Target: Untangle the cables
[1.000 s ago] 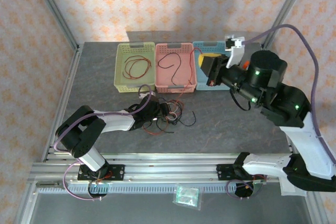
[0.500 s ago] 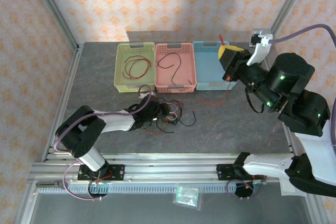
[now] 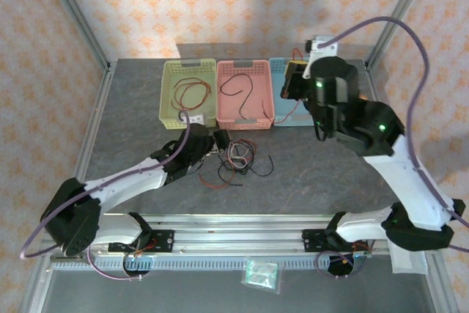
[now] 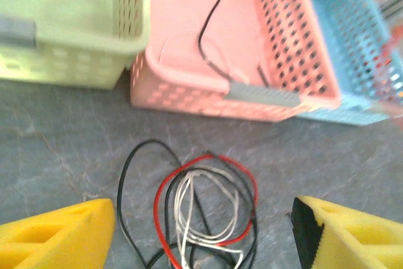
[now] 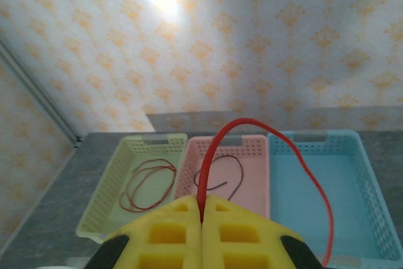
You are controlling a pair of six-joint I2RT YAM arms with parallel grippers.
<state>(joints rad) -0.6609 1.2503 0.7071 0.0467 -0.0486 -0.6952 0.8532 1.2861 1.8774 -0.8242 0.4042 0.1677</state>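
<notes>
Since a moment ago our right jaws have swung back over the blue basket [image 5: 286, 187]. They are pressed together on a red cable [image 5: 238, 120], which arcs up out of them and drops away to their right. Our left jaws stand wide, holding nothing; the tangled cables [image 4: 204, 209] lie on the tabletop [image 4: 56, 149] between them, with the pink basket [image 4: 189, 96] just ahead.
</notes>
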